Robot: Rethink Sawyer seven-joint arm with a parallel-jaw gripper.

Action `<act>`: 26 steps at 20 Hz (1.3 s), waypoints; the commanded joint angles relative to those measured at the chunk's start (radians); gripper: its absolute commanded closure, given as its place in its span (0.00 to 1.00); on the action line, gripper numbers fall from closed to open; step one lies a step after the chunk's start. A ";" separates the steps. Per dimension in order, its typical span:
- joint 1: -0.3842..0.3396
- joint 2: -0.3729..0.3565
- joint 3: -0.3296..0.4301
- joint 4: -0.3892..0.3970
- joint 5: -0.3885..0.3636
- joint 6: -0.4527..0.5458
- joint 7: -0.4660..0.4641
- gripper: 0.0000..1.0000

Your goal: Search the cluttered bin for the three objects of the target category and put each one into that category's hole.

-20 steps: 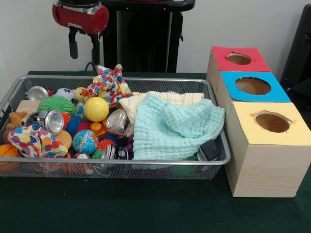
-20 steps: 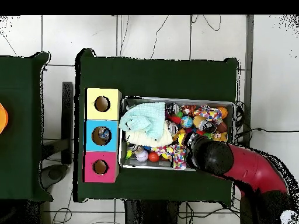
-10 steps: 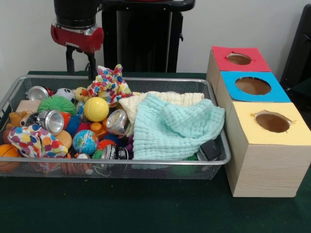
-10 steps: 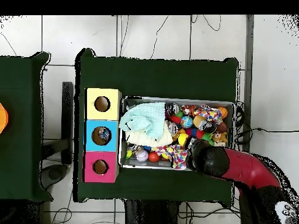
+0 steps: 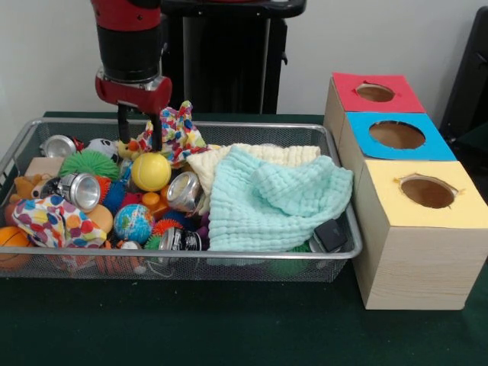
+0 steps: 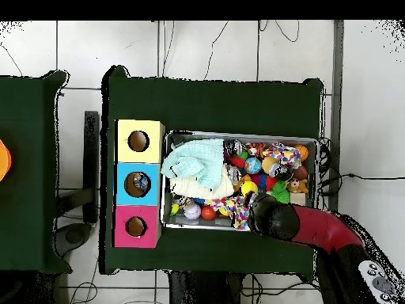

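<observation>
Wire-mesh bin, a wide, shallow silver basket with a rounded rim, sat on the dark green table just beside a row of three pale wooden boxes with round holes, topped pink, blue and yellow. It was packed with small toys: a smooth yellow ball, a green spiky ball, a blue globe ball, shiny silver cans and two spotted multicoloured fabric pieces. A mint-green muslin cloth lay over a cream one and covered the half of the bin nearest the boxes.

The red and black arm came down over the far side of the bin, and its gripper had two dark fingers standing apart, holding nothing, with a small yellow plush duck between them and the spotted fabric just beside. This looked like the reach of a pick, with nothing yet gripped. The next move probably called for a short further descent and a clean closing on one item only, without snagging the fabric or nudging the yellow ball. In the overhead view the blue box seemed to have something inside already, so part of the sorting may have been done.

The table was covered in dark green cloth. Behind it stood a plain pale wall and the black pedestal; from above, the floor showed pale tiles with loose cables.
</observation>
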 commanded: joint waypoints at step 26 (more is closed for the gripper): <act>-0.085 0.138 0.165 -0.156 -0.118 0.031 -0.138 0.00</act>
